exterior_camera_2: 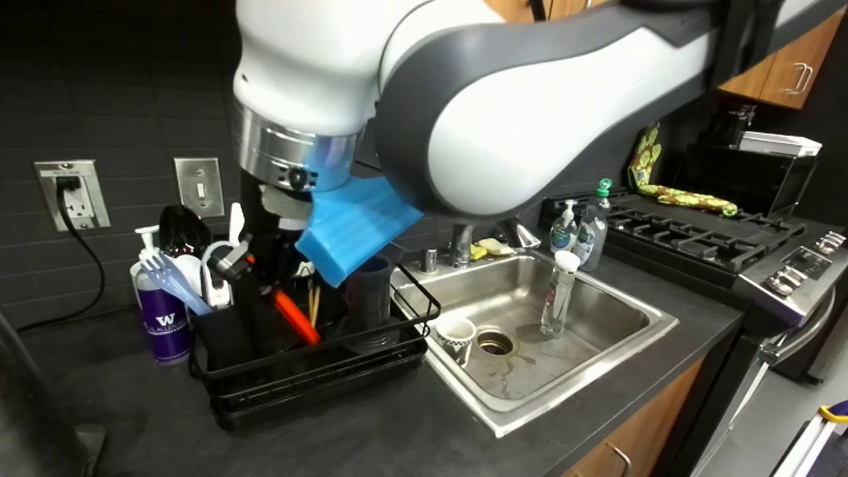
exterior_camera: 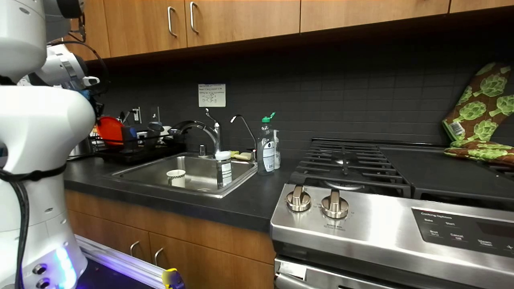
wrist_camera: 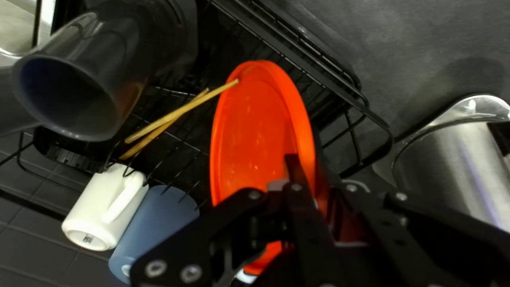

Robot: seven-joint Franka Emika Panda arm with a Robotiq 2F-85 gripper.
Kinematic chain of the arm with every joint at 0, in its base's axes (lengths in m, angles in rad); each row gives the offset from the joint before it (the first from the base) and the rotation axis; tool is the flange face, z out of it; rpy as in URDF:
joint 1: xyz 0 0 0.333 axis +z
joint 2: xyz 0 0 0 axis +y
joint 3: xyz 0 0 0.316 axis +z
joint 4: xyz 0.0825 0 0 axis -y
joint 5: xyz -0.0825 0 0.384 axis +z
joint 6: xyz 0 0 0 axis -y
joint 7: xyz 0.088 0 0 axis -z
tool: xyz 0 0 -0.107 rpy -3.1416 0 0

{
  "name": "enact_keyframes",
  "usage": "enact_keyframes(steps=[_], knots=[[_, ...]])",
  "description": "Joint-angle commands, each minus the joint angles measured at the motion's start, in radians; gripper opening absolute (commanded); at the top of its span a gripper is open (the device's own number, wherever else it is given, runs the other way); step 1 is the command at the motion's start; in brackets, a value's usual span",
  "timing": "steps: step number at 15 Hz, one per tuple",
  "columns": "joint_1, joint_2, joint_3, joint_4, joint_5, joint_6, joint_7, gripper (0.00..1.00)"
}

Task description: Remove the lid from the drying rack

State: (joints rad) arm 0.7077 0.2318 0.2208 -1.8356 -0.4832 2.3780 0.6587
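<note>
The red lid (wrist_camera: 255, 131) is in the drying rack (exterior_camera_2: 331, 381), which is black and made of wire. In both exterior views the lid shows in the left half of the frame, and in the wrist view it is big and bright in the middle, tilted up on its edge. The black gripper (wrist_camera: 318, 181) is at the bottom of the wrist view, right at the lid. One finger (wrist_camera: 297, 171) is in front of the red face, near its right edge. I cannot tell if the gripper pinches the lid or is just around its edge. Two yellow sticks (wrist_camera: 179, 113) are left of the lid, and the tip of one crosses over its upper left edge. A dark cup (wrist_camera: 71, 95) is at the upper left. A white mug (wrist_camera: 105, 207) and a blue cup (wrist_camera: 155, 231) are side by side at the lower left. A shiny pot (wrist_camera: 450, 171) is at the right edge, outside the rack. In an exterior view, a purple bottle (exterior_camera_2: 167, 328) stands left of the rack, and the sink (exterior_camera_2: 513, 371) is on its right.
</note>
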Motion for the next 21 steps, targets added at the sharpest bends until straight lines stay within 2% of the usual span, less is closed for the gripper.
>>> enact_keyframes(steps=[1, 8, 12, 17, 21], knots=[[-0.031, -0.106, 0.041, -0.073, 0.066, 0.003, -0.066, 0.03], [-0.083, -0.268, 0.126, -0.177, 0.245, -0.001, -0.254, 0.03], [-0.104, -0.343, 0.172, -0.221, 0.393, -0.006, -0.394, 0.03], [-0.104, -0.372, 0.194, -0.274, 0.574, -0.011, -0.579, 0.03], [-0.108, -0.357, 0.193, -0.314, 0.647, -0.012, -0.686, 0.03]])
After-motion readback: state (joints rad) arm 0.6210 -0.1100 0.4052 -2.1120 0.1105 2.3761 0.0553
